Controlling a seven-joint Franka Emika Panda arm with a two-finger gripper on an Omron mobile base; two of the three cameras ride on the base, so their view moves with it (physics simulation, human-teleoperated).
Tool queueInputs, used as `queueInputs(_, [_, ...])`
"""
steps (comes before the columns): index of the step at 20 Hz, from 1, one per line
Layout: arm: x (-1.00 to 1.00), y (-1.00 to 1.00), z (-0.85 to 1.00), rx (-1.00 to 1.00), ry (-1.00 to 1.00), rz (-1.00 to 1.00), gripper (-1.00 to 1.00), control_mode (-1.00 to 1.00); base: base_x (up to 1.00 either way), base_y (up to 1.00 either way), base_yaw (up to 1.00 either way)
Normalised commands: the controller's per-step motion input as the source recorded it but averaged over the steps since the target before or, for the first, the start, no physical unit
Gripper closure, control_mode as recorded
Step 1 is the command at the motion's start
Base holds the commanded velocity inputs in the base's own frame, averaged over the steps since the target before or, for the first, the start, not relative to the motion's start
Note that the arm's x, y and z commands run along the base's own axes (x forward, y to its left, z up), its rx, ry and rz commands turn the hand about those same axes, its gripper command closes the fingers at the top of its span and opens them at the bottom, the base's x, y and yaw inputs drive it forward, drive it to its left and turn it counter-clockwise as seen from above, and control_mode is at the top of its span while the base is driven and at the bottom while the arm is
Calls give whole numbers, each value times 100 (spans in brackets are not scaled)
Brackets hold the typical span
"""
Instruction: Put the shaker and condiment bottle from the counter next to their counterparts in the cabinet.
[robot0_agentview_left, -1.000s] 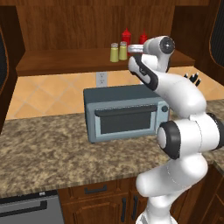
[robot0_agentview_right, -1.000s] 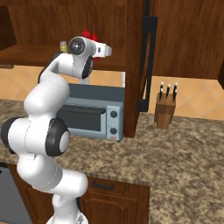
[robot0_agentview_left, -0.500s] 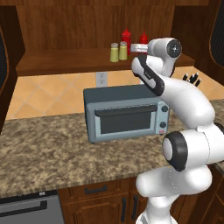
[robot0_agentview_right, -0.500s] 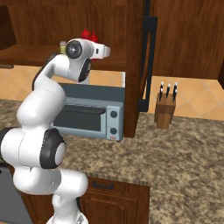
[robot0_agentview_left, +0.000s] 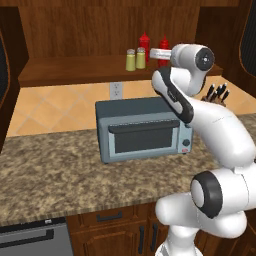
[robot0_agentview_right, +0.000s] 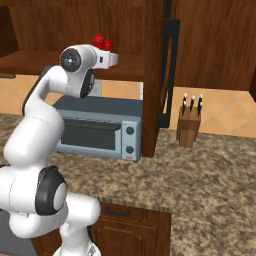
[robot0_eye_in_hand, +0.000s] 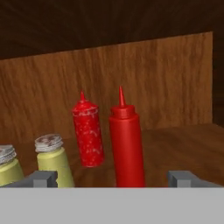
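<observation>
On the shelf of the dark wood cabinet (robot0_agentview_left: 65, 70) stand two yellow-green shakers (robot0_agentview_left: 130, 60) (robot0_agentview_left: 141, 57) and two red bottles (robot0_agentview_left: 144, 46) (robot0_agentview_left: 164, 47), all upright. In the hand view the smooth red condiment bottle (robot0_eye_in_hand: 127, 148) stands nearest, with a speckled red bottle (robot0_eye_in_hand: 89, 135) behind it on the left. One shaker (robot0_eye_in_hand: 54, 159) is left of them, another (robot0_eye_in_hand: 6, 168) at the edge. My gripper (robot0_eye_in_hand: 113, 180) is open, level with the shelf (robot0_eye_in_hand: 183, 140), just in front of the smooth bottle and holding nothing. In the left base view the gripper (robot0_agentview_left: 152, 54) is right of the shakers.
A grey toaster oven (robot0_agentview_left: 142, 130) sits on the granite counter (robot0_agentview_left: 55, 175) under the shelf. A knife block (robot0_agentview_right: 189, 125) stands to the right. An open cabinet door (robot0_agentview_right: 167, 65) hangs beside my hand. A wall outlet (robot0_agentview_left: 115, 90) is behind the oven.
My hand has drawn back a little from the shelf and the arm's upper joints have shifted right. The bottles and shakers have stayed in place.
</observation>
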Motion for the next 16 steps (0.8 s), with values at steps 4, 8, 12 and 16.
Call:
queueInputs(4, [-74,-11,34,0,0,-8,-100,-100,0,0,0])
queueInputs(8, [-99,-33,32,0,0,-14,-100,-100,0,0,0])
queueInputs(12, [-100,-43,22,0,0,-10,-100,-100,0,0,0])
queueInputs(16, [-100,-42,13,0,0,-5,-100,-100,0,0,0])
